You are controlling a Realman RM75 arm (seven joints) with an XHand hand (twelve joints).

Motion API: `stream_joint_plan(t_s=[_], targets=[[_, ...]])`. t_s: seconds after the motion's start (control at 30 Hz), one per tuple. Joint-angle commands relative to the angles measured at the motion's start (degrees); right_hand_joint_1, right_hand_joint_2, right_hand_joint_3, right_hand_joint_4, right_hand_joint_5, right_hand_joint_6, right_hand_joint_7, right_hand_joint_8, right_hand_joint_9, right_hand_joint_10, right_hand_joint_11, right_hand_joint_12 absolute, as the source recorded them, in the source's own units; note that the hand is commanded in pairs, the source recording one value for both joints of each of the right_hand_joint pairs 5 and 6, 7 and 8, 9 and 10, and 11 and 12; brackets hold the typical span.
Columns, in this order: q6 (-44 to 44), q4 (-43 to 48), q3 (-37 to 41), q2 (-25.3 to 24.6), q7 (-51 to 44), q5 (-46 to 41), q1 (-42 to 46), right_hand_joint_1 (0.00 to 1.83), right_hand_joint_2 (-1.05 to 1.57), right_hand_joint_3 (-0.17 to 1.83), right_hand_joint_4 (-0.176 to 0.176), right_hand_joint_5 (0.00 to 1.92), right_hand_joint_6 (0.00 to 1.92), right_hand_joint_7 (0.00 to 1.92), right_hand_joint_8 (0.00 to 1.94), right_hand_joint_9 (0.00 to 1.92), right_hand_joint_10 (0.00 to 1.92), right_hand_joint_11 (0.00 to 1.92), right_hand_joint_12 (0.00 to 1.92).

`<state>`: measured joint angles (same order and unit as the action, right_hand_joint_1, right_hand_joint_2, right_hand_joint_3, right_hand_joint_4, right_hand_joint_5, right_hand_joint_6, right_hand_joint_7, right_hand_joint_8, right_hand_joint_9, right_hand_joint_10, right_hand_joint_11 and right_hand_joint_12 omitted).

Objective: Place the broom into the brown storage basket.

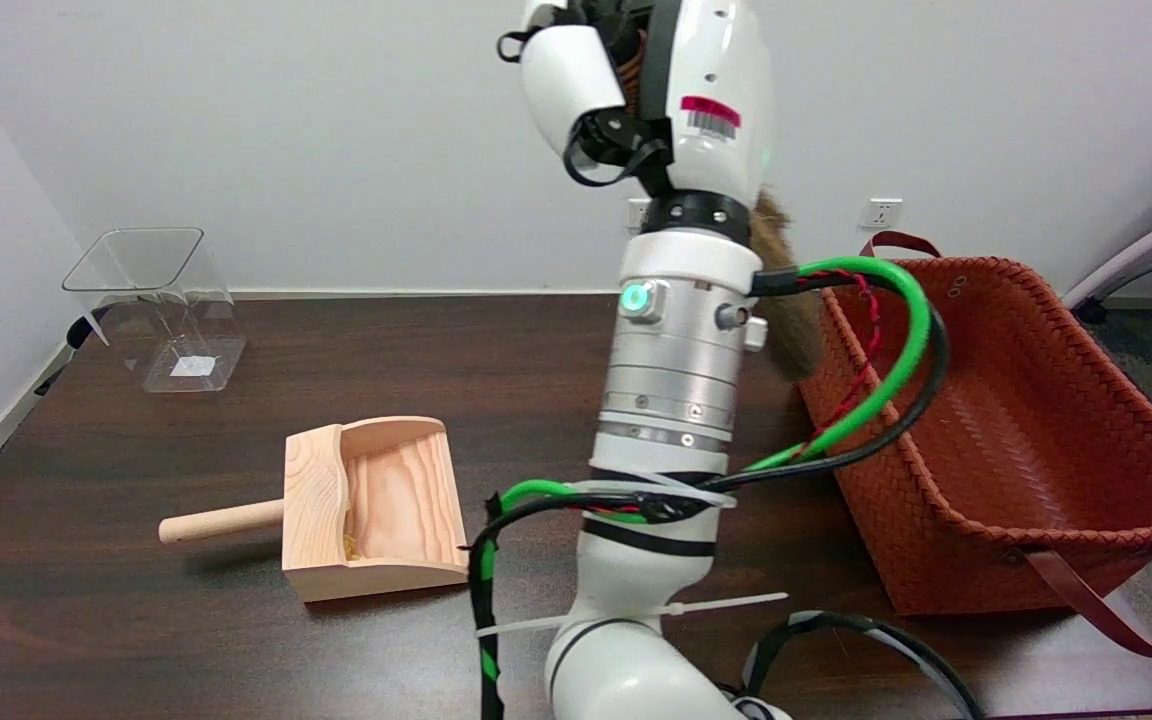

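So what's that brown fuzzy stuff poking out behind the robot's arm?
Broom bristles, hanging down behind the right arm by the far-left corner of the brown basket. The broom's handle is hidden behind the right hand, so the grip can't be seen.

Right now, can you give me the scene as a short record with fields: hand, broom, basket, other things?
right hand: raised high, back of the hand toward the camera, its fingers mostly hidden
broom: only brown bristles show behind the wrist, hanging near the basket's left rim; grip not visible
brown storage basket: woven, on the table's right side, nothing seen inside
wooden dustpan: on the table, handle pointing left
clear container: far left corner
task state: broom not yet in the basket
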<state>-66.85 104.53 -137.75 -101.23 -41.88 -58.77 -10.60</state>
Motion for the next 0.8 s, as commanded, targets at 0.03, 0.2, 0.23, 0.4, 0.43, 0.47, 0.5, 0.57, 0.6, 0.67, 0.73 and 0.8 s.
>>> stream_joint_plan(t_s=[0.03,0.2,0.23,0.4,0.43,0.47,0.5,0.57,0.6,0.67,0.73,0.8], targets=[[1.0,3.1,8.3,2.6,-10.8,9.8,6.8,0.92,1.57,0.62,0.000,1.92,1.92,1.92,1.92,1.92,1.92,1.92,1.92],[1.6,3.1,13.3,6.0,-8.9,8.3,6.8,0.91,1.57,0.60,0.000,1.92,1.92,1.92,1.92,1.92,1.92,1.92,1.92],[1.6,3.1,14.8,7.4,-7.4,8.0,6.5,0.89,1.57,0.59,0.000,1.92,1.92,1.92,1.92,1.92,1.92,1.92,1.92],[0.9,3.0,19.1,14.5,-2.4,3.4,5.2,0.87,1.57,0.48,0.000,1.92,1.92,1.92,1.92,1.92,1.92,1.92,1.92],[0.2,3.0,19.5,16.2,-2.0,1.5,4.8,0.87,1.57,0.46,0.000,1.92,1.92,1.92,1.92,1.92,1.92,1.92,1.92],[-0.7,3.0,19.8,17.6,-1.7,-0.2,4.4,0.87,1.57,0.45,0.000,1.92,1.92,1.92,1.92,1.92,1.92,1.92,1.92],[-1.6,3.0,19.9,18.4,-1.6,-1.5,4.2,0.87,1.57,0.44,0.000,1.92,1.92,1.92,1.92,1.92,1.92,1.92,1.92],[-4.3,3.0,20.4,21.7,-0.1,-5.2,3.7,0.88,1.57,0.42,0.000,1.92,1.92,1.92,1.92,1.92,1.92,1.92,1.92],[-5.2,3.0,20.6,23.0,0.9,-6.4,3.6,0.88,1.57,0.42,0.000,1.92,1.92,1.92,1.92,1.92,1.92,1.92,1.92],[-7.0,2.9,21.3,26.7,3.9,-9.4,3.6,0.88,1.57,0.41,0.000,1.92,1.92,1.92,1.92,1.92,1.92,1.92,1.92],[-8.3,2.8,21.6,29.5,6.1,-11.6,3.4,0.88,1.57,0.41,0.000,1.92,1.92,1.92,1.92,1.92,1.92,1.92,1.92],[-9.5,2.7,21.6,31.8,7.8,-13.8,3.2,0.88,1.57,0.40,0.000,1.92,1.92,1.92,1.92,1.92,1.92,1.92,1.92]])
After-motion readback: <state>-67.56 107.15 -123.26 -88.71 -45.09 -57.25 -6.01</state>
